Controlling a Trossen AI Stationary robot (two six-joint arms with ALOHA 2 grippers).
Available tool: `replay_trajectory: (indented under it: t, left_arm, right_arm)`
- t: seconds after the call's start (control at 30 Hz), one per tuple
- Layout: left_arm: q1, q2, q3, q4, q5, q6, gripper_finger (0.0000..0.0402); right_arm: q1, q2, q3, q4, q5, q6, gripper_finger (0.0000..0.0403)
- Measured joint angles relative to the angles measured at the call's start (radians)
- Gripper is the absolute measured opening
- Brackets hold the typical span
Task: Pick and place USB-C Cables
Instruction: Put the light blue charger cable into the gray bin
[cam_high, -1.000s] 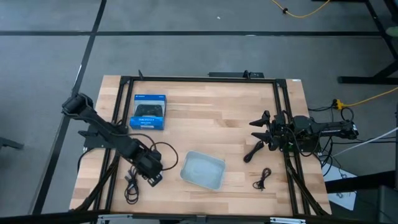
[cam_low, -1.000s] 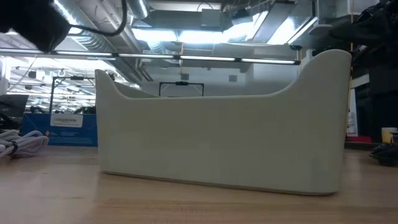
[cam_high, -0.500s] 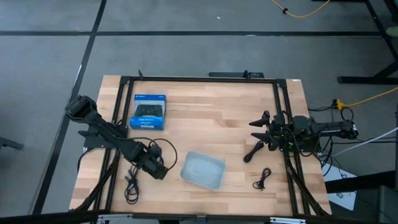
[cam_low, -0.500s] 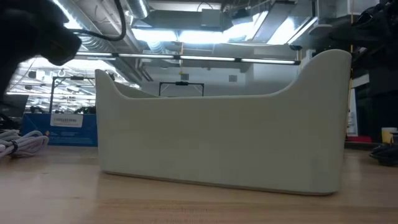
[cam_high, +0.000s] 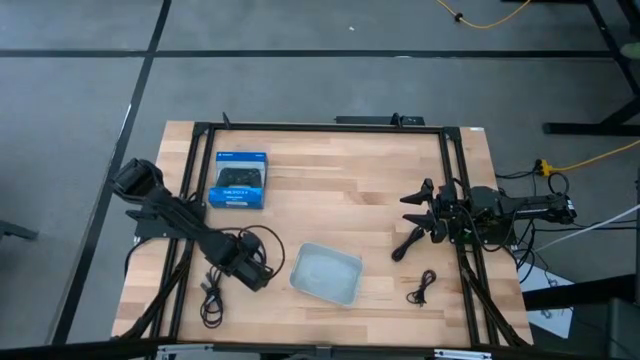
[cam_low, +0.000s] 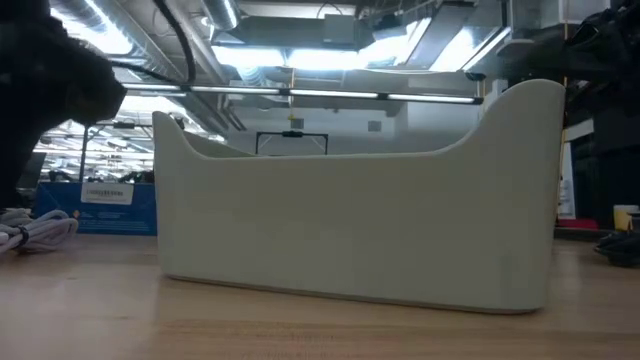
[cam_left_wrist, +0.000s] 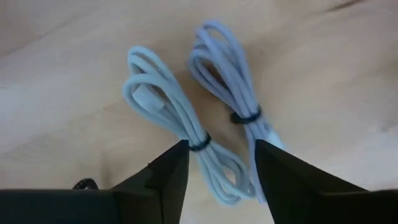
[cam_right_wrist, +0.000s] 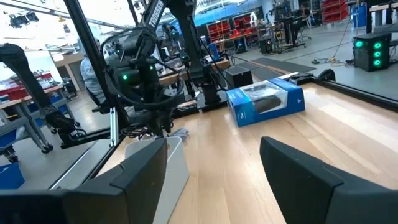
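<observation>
Two pale silvery-white USB-C cable bundles (cam_left_wrist: 168, 118) (cam_left_wrist: 230, 81), each tied with a dark band, lie side by side on the wooden table. My left gripper (cam_left_wrist: 221, 149) is open above them, with its fingertips on either side of the near end of one bundle. In the high view it (cam_high: 252, 275) is just left of the grey tray (cam_high: 325, 273). Two black cable bundles (cam_high: 407, 243) (cam_high: 422, 287) lie right of the tray. My right gripper (cam_high: 412, 210) waits open at the table's right side, beside the farther black bundle.
A blue game-controller box (cam_high: 240, 180) stands at the far left. The tray (cam_low: 350, 230) fills the low view, and a pale cable (cam_low: 35, 228) shows at its left. Looped cable (cam_high: 210, 300) lies near the front-left edge. A black frame rail runs along the table's sides.
My left arm has shifted a little toward the tray and the table's right. Its dark bulk now reaches lower in the low view. The cables, the tray and my right arm have kept still.
</observation>
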Motion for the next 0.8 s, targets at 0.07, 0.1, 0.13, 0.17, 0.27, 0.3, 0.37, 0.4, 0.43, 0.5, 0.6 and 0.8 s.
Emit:
replay_trajectory:
  t: [0.07, 0.1, 0.13, 0.17, 0.27, 0.3, 0.37, 0.4, 0.43, 0.5, 0.6, 0.8]
  left_arm:
    - [0.006, 0.021, 0.0, 0.008, 0.025, -0.038, 0.0187]
    - [0.011, 0.029, 0.0, 0.012, 0.055, -0.054, 0.0189]
    - [0.017, 0.037, 0.0, 0.007, 0.087, -0.058, 0.0191]
    - [0.021, 0.046, 0.0, 0.006, 0.116, -0.056, 0.0192]
    - [0.024, 0.065, 0.0, 0.002, 0.176, -0.035, 0.0192]
    - [0.024, 0.069, 0.0, 0.006, 0.182, -0.034, 0.0191]
    - [0.022, 0.075, 0.0, 0.004, 0.176, -0.032, 0.0191]
    - [0.021, 0.074, 0.0, 0.002, 0.173, -0.032, 0.0191]
    - [0.021, 0.073, 0.0, 0.004, 0.172, -0.031, 0.0191]
    - [0.021, 0.073, 0.0, -0.001, 0.162, -0.032, 0.0191]
    - [0.02, 0.073, 0.0, -0.004, 0.127, -0.032, 0.0191]
    - [0.021, 0.073, 0.0, -0.007, 0.095, -0.031, 0.019]
  right_arm:
    - [0.0, 0.0, 0.0, 0.0, 0.0, 0.0, 0.0262]
    - [0.0, 0.0, 0.0, 0.0, 0.0, 0.0, 0.0261]
    - [0.0, 0.0, 0.0, 0.0, 0.0, 0.0, 0.0261]
    - [0.0, 0.0, 0.0, 0.0, 0.0, 0.0, 0.0261]
    - [0.0, 0.0, 0.0, 0.0, 0.0, 0.0, 0.0261]
    - [0.0, 0.0, 0.0, 0.0, 0.0, 0.0, 0.0261]
    - [0.0, 0.0, 0.0, 0.0, 0.0, 0.001, 0.0261]
    - [0.0, 0.0, 0.0, 0.0, 0.0, 0.001, 0.0261]
    - [0.0, 0.0, 0.0, 0.0, 0.0, 0.001, 0.0261]
    - [0.0, 0.0, 0.0, 0.0, 0.0, 0.001, 0.0262]
    - [0.0, 0.0, 0.0, 0.0, 0.0, 0.001, 0.0262]
    - [0.0, 0.0, 0.0, 0.0, 0.0, 0.001, 0.0262]
